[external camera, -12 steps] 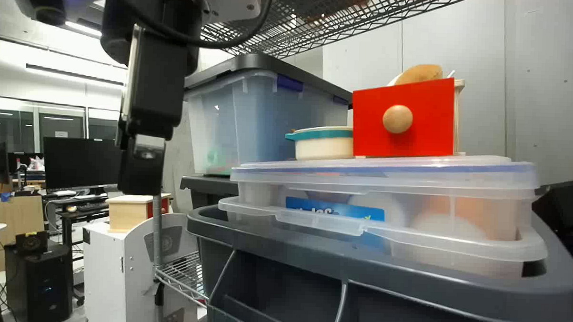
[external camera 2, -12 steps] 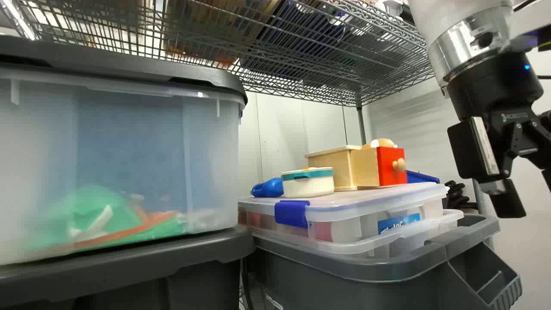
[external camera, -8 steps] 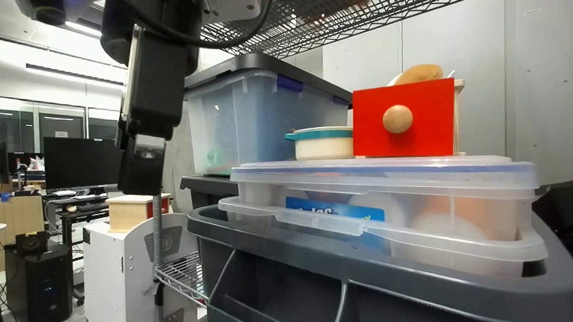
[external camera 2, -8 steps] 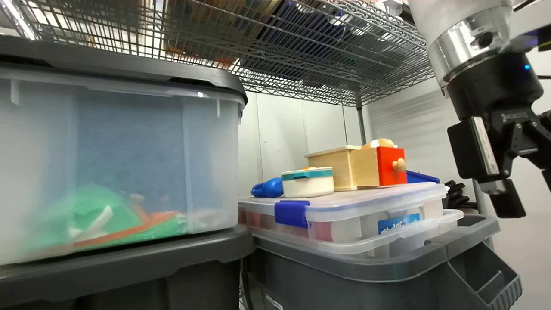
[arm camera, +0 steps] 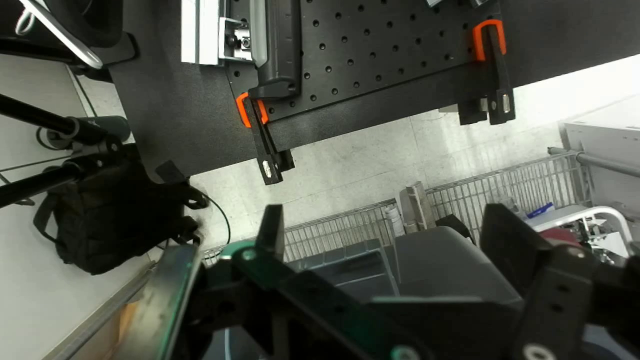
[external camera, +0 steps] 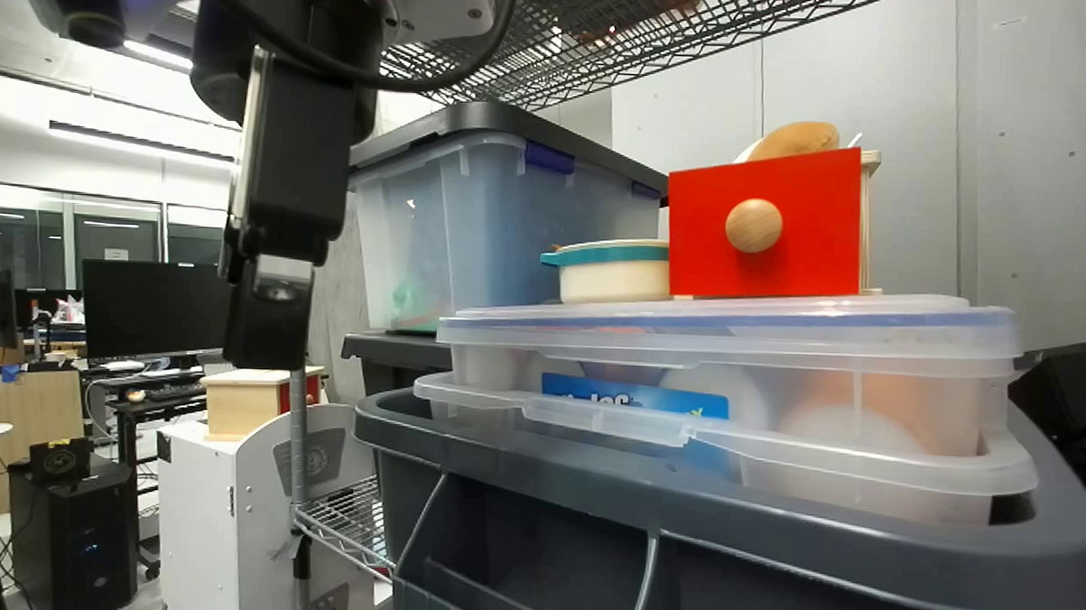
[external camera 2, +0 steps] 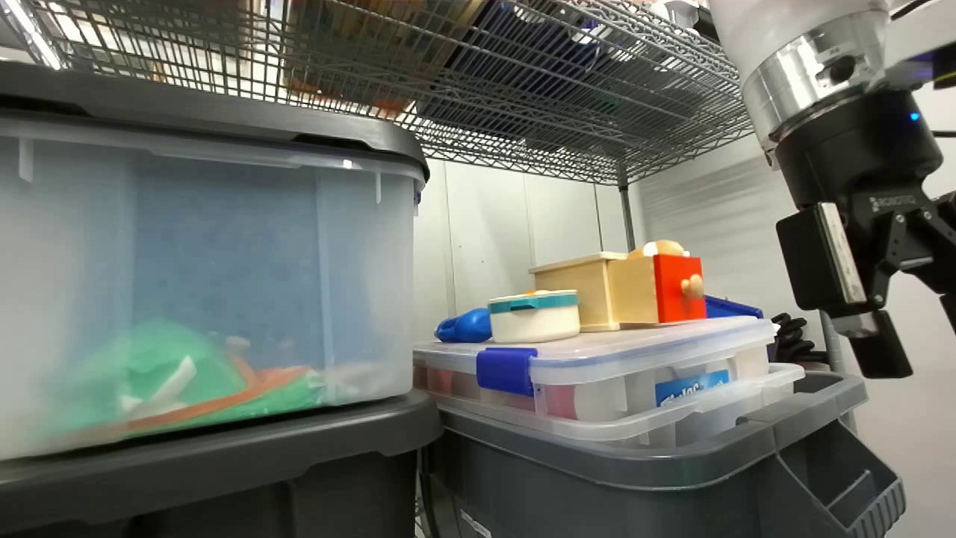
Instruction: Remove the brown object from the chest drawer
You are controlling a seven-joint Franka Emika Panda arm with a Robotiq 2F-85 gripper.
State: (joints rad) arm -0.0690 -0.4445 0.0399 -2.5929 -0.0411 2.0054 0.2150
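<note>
Wrist view: the gripper [arm camera: 388, 231] has its jaws spread wide apart, with nothing held between them, and both exterior views place it well apart from the task's things. The brown object [external camera: 796, 140], a rounded, tan, bread-like lump, sits in the pulled-out chest drawer [external camera: 812, 226], its top rising above the drawer's red front and its lower part hidden. A whitish patch [external camera 2: 650, 249] shows beside it, too small to identify. The drawer juts from a pale wooden chest [external camera 2: 571, 290] standing on a clear storage bin [external camera 2: 635, 359]. By its look, the lump is probably light and slightly soft, like a toy roll, though sight alone cannot settle its firmness. The likeliest good hold is from above, across its sides just below the domed top, with a gentle squeeze; pinched too high, the grip could slide off the curve, and reaching too deep might knock the drawer's front.
</note>
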